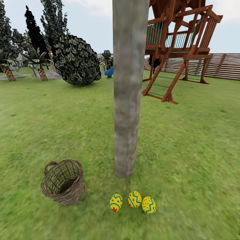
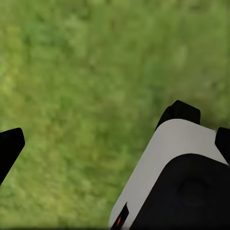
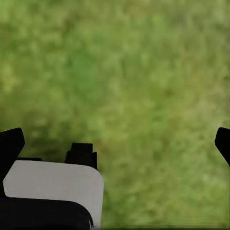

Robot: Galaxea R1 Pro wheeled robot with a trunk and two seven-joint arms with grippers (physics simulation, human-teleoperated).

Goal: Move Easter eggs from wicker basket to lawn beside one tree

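From my seat the head view is evenly bright under a pale, overcast-looking sky, with flat light, no glare, and only a faint dark patch on the lawn (image 1: 186,140) at the foot of the tree (image 1: 128,100). Its render is soft and slightly smeared, the grass mottled rather than detailed, and the fence (image 1: 226,66) lines bend a little toward the picture's edge. Both wrist views give me heavily blurred grass, while the black fingertips (image 3: 10,143) at the margins read somewhat sharper.
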